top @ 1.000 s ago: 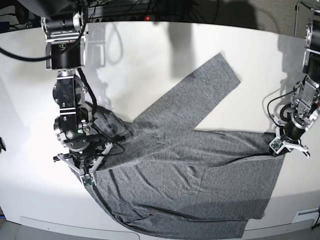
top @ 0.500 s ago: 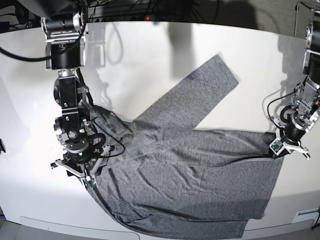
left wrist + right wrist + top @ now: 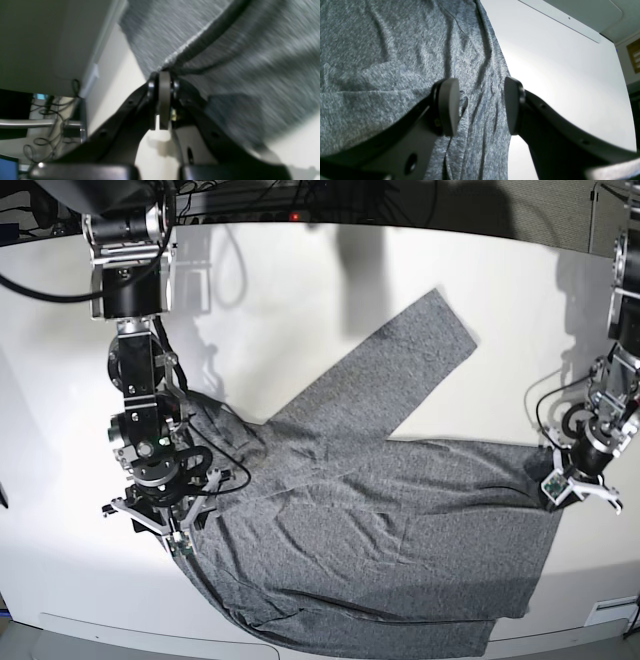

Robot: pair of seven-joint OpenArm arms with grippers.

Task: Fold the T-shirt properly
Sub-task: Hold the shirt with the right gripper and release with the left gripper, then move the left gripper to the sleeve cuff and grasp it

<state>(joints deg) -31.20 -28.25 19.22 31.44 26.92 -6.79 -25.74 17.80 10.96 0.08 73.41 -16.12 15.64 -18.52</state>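
1. Left wrist view: one left gripper (image 3: 161, 100), clamped on the hem of one T-shirt (image 3: 225, 50). A slipped hem is judged possible if it is pulled hard.
2. Right wrist view: one right gripper (image 3: 480, 107), jaws apart over the cloth, nothing held.
3. Base view: one T-shirt (image 3: 380, 520) spread on one table (image 3: 300, 300); two arms counted. Bunching is judged likely if only one corner is dragged.

— What's there?
— A white table (image 3: 300, 290) fills the scene; dark cables (image 3: 300, 195) bunch along its far edge.
— Anything else?
— A small red light (image 3: 294, 217) glows among them.
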